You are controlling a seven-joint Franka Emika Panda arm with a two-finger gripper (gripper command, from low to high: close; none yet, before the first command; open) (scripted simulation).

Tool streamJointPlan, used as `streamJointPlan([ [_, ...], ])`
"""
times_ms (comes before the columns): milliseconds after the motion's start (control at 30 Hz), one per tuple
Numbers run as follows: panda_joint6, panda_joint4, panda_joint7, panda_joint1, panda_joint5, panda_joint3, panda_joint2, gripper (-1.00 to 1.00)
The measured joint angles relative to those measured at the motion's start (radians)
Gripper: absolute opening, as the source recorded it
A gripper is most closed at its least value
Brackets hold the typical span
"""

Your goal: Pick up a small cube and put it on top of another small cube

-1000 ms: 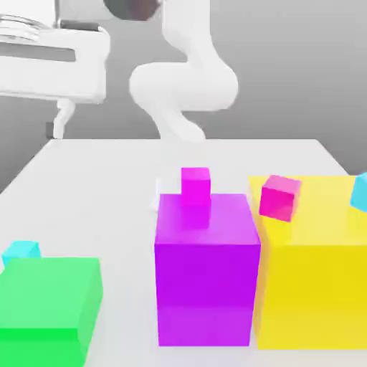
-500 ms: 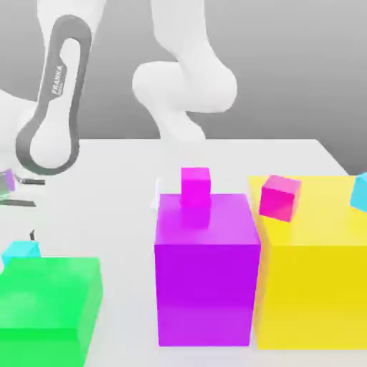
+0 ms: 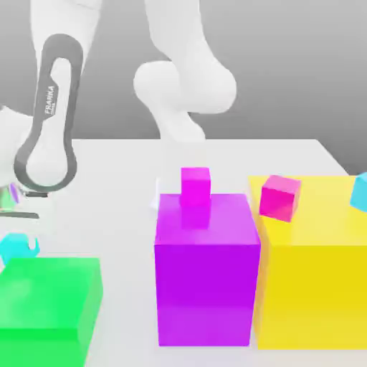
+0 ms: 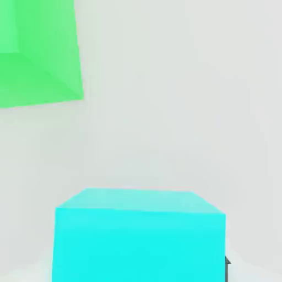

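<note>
A small cyan cube sits at the exterior view's left, just behind the big green block. My gripper has come down over it and is shut on it, with a dark fingertip against its side. In the hand view the same cube is large and close, and a dark fingertip touches its edge. Another small cyan cube rests on the big yellow block at the exterior view's right edge.
A big purple block stands in the middle with a tiny magenta cube on top. A tiny pink cube lies on the yellow block. The green block lies near the held cube. The white table stretches behind.
The arm swung down to the exterior view's left, over the cyan cube. The gripper was open and has now shut on that cube, which has shifted slightly.
</note>
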Motion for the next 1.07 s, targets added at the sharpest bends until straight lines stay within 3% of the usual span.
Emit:
streamJointPlan([
  [133, -0.130, -0.010, 0.197, 0.094, -0.123, 0.038, -0.159, -1.00],
  [300, -0.304, -0.014, 0.406, 0.172, -0.194, 0.141, -0.348, -1.00],
  [800, -0.827, -0.025, 0.846, 0.351, -0.164, 0.549, -0.882, -1.00],
  [933, -0.719, -0.123, 0.865, 0.361, -0.151, 0.580, -0.873, -1.00],
  [967, -0.689, -0.145, 0.863, 0.359, -0.147, 0.585, -0.864, 1.00],
  [1067, -0.689, -0.145, 0.863, 0.359, -0.147, 0.585, -0.864, 1.00],
])
